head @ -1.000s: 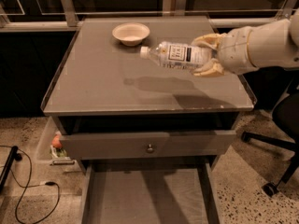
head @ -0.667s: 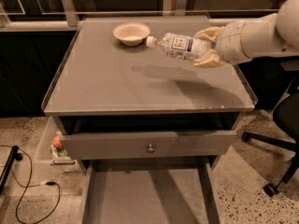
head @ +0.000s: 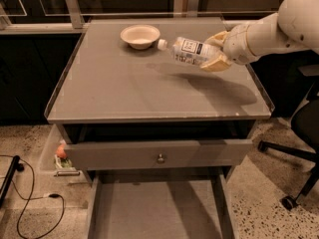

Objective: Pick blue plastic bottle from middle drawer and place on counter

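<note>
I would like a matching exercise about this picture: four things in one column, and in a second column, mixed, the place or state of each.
Things:
1. blue plastic bottle
2. white bowl
3. middle drawer
4. gripper

Places or states:
A. pulled out, low in the view, below the counter
B. over the counter's right side, closed on another thing
C. standing on the counter near its far edge
D. held tilted in the air above the counter

Pairs: 1-D, 2-C, 3-A, 4-B.

One blue plastic bottle (head: 188,51); one bowl (head: 140,36); one claw (head: 216,51) over one counter (head: 124,91).
</note>
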You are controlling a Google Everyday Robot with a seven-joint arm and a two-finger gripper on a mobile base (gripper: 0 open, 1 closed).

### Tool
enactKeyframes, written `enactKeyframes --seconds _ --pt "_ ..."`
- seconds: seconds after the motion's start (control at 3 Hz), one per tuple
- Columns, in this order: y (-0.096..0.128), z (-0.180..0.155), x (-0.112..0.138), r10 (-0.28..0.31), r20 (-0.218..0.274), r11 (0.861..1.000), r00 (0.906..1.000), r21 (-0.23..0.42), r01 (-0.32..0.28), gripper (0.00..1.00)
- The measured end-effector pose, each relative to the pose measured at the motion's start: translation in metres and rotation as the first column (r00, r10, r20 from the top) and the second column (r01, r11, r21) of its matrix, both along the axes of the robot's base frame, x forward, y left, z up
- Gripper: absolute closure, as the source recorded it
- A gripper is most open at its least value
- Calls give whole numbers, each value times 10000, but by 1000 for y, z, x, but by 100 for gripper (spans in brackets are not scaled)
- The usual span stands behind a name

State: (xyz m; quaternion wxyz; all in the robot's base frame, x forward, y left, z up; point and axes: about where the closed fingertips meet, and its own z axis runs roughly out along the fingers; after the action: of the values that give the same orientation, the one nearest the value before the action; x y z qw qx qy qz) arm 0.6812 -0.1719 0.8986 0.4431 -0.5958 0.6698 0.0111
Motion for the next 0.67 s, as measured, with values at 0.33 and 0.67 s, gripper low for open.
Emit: enactKeyframes --seconds 0.33,0.67 --pt "10 -15 -15 357 -1038 9989 9940 333 -324 100" --pt "20 -18 -20 656 -1657 9969 9840 531 -575 100"
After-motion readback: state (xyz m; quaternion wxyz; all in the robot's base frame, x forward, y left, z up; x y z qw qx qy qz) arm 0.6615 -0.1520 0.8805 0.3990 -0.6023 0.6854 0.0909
